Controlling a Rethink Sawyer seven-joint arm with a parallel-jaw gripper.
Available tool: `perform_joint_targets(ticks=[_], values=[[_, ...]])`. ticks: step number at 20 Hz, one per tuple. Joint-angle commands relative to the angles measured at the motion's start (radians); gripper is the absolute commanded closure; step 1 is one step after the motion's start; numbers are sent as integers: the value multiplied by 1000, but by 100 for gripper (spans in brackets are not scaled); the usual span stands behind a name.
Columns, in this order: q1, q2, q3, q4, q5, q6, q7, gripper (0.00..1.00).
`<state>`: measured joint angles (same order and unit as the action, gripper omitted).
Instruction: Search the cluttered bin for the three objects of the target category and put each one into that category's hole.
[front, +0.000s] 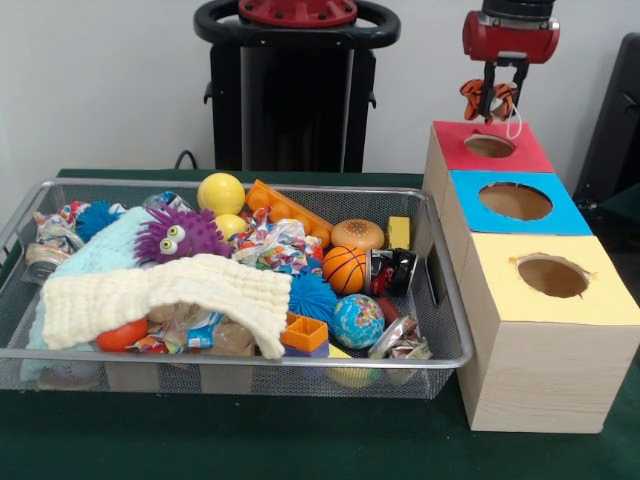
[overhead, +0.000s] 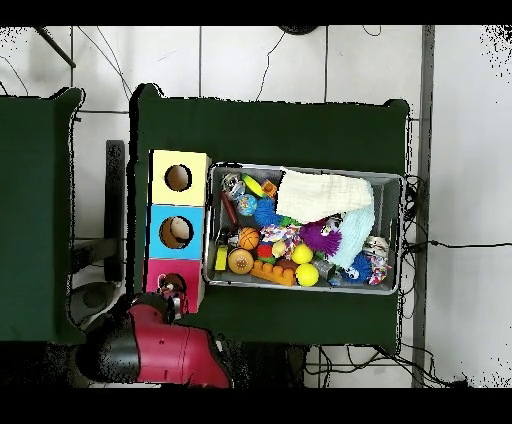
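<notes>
My gripper (front: 492, 98) hangs just above the hole in the red box top (front: 530, 155) at the far right, shut on a small orange-and-black striped plush toy (front: 476, 95). From overhead the gripper (overhead: 170, 293) sits over the red section (overhead: 160, 270), with the toy partly hidden by the arm. Blue (front: 565, 215) and yellow (front: 600, 300) box tops, each with a round hole, follow in a row. The wire mesh bin (front: 230, 356) to the left holds a purple furry monster (front: 182, 234), a basketball (front: 344, 269) and several other toys.
A cream cloth (front: 160, 290) drapes over the bin's front left and hides items beneath. Yellow balls (front: 221, 192), a burger toy (front: 357, 234), a globe ball (front: 358, 320) and an orange block (front: 304, 333) lie in the bin. Green cloth (front: 300, 440) covers the table.
</notes>
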<state>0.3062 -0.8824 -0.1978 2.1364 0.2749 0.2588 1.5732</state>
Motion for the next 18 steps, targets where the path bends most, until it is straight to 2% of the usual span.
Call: perform_joint_targets(ticks=[1, 6, 10, 18], values=[[-67, 10, 129, 11, 61, -76, 243, 100], [-120, 17, 210, 45, 57, -163, 255, 100], [-190, 37, 293, 63, 31, -231, 256, 100], [-239, 90, 326, 44, 6, -279, 246, 100]])
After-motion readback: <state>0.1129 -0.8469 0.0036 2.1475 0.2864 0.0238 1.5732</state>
